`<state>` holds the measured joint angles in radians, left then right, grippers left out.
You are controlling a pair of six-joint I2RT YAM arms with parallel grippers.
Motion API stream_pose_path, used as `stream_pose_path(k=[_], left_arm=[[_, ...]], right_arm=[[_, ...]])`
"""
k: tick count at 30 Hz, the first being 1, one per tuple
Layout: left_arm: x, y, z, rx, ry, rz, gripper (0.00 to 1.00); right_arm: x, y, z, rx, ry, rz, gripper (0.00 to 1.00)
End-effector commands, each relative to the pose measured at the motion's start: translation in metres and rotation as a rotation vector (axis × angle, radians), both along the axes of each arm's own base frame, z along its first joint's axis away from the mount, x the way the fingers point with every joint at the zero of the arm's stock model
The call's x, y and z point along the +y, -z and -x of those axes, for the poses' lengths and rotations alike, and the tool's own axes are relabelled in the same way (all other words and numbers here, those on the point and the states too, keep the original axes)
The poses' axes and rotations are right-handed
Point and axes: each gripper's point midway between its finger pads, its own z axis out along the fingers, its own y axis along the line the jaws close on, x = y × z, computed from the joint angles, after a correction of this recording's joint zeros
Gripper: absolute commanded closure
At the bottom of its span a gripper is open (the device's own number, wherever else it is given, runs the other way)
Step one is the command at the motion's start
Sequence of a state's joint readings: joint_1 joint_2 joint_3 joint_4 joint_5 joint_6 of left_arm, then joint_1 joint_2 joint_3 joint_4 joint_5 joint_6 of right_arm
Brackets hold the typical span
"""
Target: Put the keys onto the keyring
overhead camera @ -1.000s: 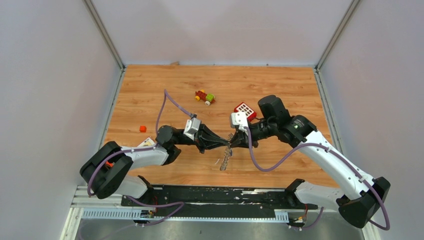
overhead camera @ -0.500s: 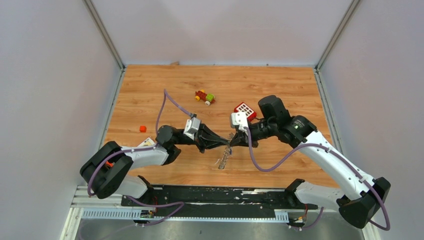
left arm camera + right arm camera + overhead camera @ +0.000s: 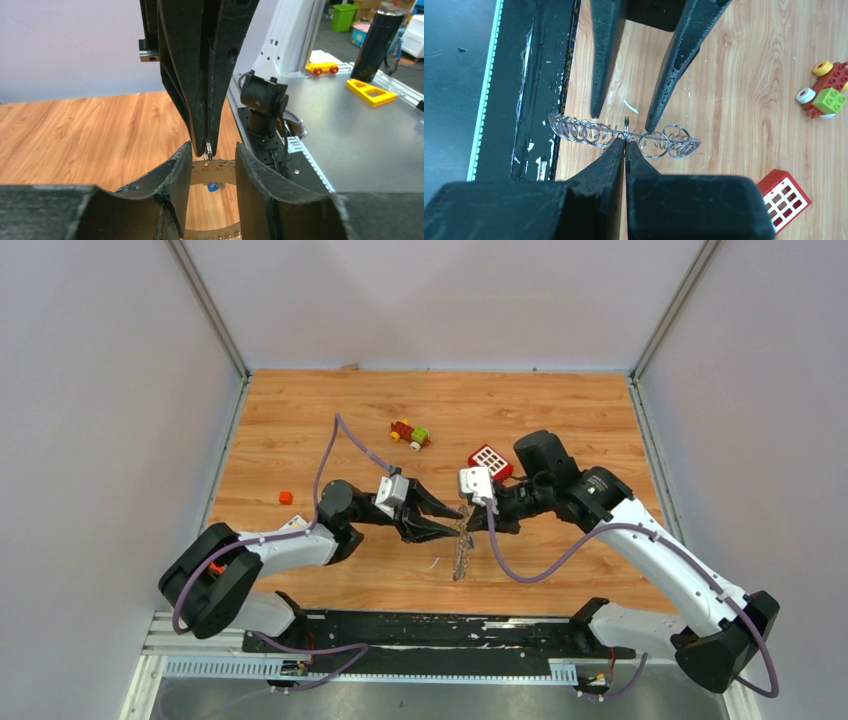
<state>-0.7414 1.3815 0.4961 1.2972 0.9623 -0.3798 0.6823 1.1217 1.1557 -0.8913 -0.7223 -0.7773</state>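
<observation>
Tightly, right gripper (image 3: 625,144) pinches the keyring (image 3: 589,132) rim — left gripper (image 3: 623,121) spread astride it, near the table (image 3: 380,585) edge.

silvery keyring (image 3: 460,555) on edge (ring-fringed)

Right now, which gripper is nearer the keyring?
Right. The right gripper is shut on the keyring, holding it up. The left gripper stands open opposite, straddling it; whether it touches is unclear.
</observation>
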Motion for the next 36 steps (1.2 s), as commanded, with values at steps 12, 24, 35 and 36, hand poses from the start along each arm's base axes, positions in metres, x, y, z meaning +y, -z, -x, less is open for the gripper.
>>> stream_pose_path(k=[12,24,35,36], left_arm=[[-0.005,0.004,-0.023,-0.198,-0.062,-0.157,0.54],[-0.008,0.0,-0.02,-0.198,-0.066,-0.127,0.59],[-0.01,0.003,-0.017,-0.185,-0.052,-0.128,0.69],[-0.01,0.004,-0.016,-0.184,-0.047,-0.131,0.69]], right_arm=[[-0.003,-0.012,-0.011,0.0,0.033,0.143,1.0],[0.003,-0.008,-0.013,0.025,0.027,0.195,1.0],[0.005,-0.006,-0.013,0.031,0.026,0.187,1.0],[0.005,-0.006,-0.013,0.03,0.026,0.186,1.0]])
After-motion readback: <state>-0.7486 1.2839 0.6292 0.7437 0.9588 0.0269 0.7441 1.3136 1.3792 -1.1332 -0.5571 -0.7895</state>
